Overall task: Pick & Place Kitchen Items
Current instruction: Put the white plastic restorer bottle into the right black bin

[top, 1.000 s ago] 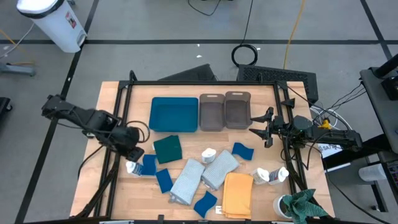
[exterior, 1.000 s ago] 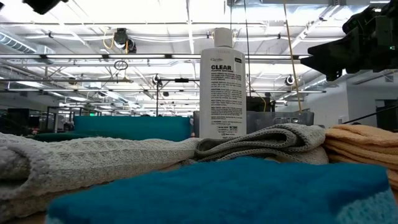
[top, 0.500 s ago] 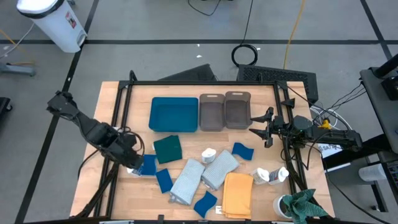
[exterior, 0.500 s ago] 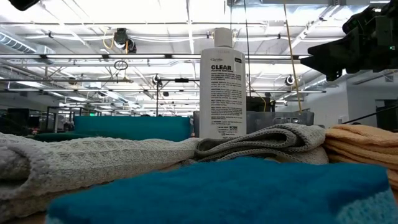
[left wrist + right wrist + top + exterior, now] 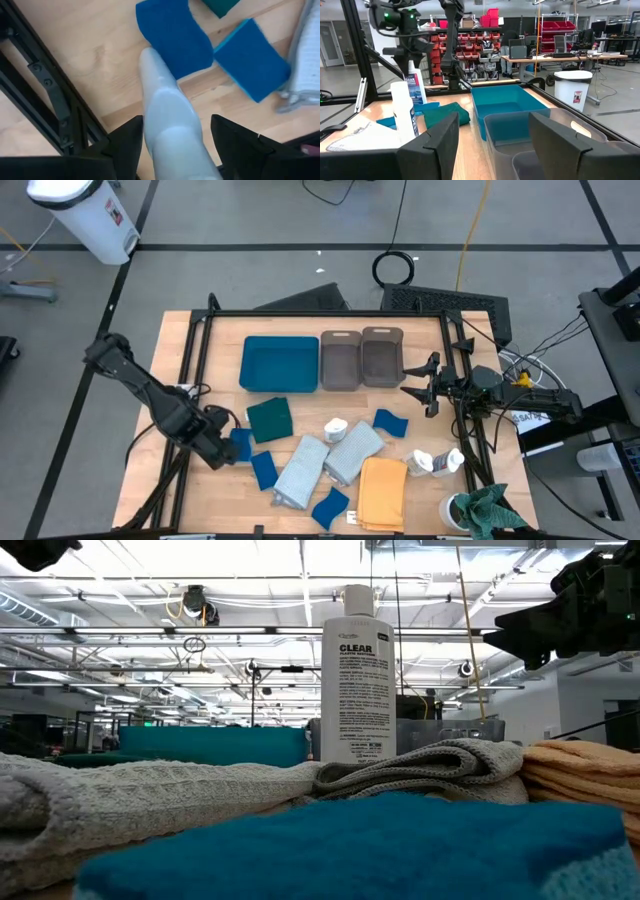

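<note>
Left gripper [image 5: 175, 137] is being held low over the desk [image 5: 190, 500] near its left edge, and its jaws are being kept part open around a small white bottle [image 5: 167, 115]. In the left wrist view the bottle is not yet being gripped, its long axis running straight out ahead between the dark fingers [image 5: 127, 140], with the narrow end being pointed toward a blue sponge [image 5: 175, 35]; a second blue sponge [image 5: 252, 60] is lying just beside the first. The likely drop zone is being judged as the teal tray [image 5: 248, 380] or the two grey-brown bins [image 5: 322, 362], all lying toward the back of the desk from the bottle, with the dark teal cloth [image 5: 268, 418] in between. The left arm is by far the nearer one. Right gripper [image 5: 418, 387] is being parked by the right-hand bin, jaws released and nothing between them. Still on the desk: pale grey cloths [image 5: 352, 450], a mustard yellow cloth [image 5: 382, 492], and more white bottles [image 5: 436, 463] near the right edge.
</note>
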Controlling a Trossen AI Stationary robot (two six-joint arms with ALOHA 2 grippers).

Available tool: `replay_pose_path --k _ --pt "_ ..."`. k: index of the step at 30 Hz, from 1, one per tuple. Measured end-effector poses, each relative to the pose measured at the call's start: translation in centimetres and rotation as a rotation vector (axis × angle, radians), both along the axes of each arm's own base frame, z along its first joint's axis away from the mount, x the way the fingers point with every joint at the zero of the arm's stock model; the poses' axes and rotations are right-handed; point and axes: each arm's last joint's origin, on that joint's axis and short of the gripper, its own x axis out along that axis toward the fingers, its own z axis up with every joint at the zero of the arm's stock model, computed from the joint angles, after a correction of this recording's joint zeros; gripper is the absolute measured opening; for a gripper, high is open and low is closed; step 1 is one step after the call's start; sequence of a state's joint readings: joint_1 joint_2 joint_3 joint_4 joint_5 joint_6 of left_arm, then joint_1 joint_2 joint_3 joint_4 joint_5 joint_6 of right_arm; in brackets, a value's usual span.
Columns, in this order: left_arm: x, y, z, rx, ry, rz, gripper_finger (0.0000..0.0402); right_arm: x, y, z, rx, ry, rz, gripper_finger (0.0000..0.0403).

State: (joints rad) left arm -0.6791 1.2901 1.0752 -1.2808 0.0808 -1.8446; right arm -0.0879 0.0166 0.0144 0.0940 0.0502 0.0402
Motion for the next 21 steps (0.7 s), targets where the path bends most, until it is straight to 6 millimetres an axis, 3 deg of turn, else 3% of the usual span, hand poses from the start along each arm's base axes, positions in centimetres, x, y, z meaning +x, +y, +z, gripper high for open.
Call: replay_pose_path --k 5,11,14,21 --pt "0.2 -0.6 -0.7 0.023 0.029 -0.018 0.0226 0.0 0.0 0.0 0.0 0.0 0.0 0.021" --pt "0.1 -0.8 -0.7 0.033 0.029 -0.019 0.0135 0.0 0.0 0.0 0.0 0.0 0.0 0.021" --pt "0.0 -0.6 -0.5 0.058 0.033 -0.02 0.0129 0.0 0.0 0.0 0.0 0.0 0.0 0.021" --pt "0.0 0.0 4.0 0.157 -0.059 -0.066 0.0129 0.0 0.0 0.0 0.0 0.0 0.0 0.021"
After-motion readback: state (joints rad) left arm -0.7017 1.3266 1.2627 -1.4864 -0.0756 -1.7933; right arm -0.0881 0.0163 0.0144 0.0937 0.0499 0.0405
